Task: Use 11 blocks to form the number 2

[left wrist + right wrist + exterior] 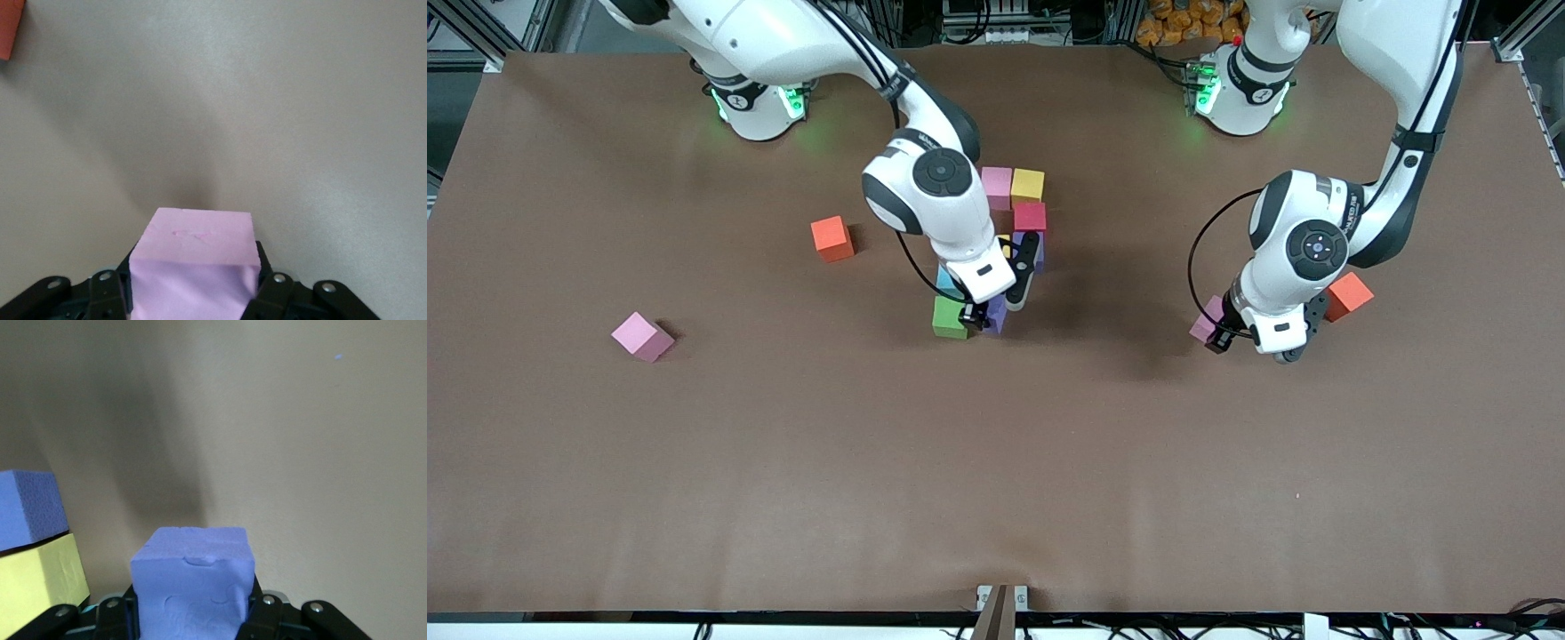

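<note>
My right gripper [984, 318] is clamped on a purple block [996, 313] right beside the green block [950, 317], while my left gripper [1249, 342] grips a pink block [1208, 322] well off toward its end of the table [996, 462].

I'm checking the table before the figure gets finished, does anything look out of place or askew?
One pink cube sits alone toward the right arm's end of the table, turned askew and well apart from the cluster. Two orange cubes also lie loose outside it. Nothing looks damaged or spilled.
</note>
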Motion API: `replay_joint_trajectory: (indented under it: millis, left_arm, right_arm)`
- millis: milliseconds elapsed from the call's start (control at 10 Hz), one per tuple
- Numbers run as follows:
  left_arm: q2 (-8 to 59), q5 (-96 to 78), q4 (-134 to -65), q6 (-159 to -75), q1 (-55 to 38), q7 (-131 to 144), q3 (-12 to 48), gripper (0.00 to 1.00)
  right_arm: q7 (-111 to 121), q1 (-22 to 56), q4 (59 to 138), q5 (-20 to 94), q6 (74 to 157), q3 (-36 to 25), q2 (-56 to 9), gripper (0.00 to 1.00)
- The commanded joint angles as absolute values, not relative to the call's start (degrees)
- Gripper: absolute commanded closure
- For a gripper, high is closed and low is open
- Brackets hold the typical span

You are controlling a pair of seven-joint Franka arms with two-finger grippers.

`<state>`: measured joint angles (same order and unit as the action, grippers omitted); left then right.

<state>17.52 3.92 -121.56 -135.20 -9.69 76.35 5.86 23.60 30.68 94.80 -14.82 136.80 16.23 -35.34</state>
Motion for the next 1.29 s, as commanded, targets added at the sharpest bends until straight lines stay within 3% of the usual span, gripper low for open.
replay_joint_trajectory:
  millis: [0, 1195]
  left_arm:
    - [18.4, 2.9, -119.4, -134.2, -9.6, 80.8, 6.5, 1.00]
    - [20.2, 2.9, -116.8, -134.2, -10.0, 84.0, 6.5, 1.00]
  right_arm:
    - [25.4, 35.2, 90.4, -15.3, 136.7, 13.3, -40.2, 0.65]
    - [30.8, 35.3, 92.5, -14.9, 138.7, 11.6, -41.3, 0.63]
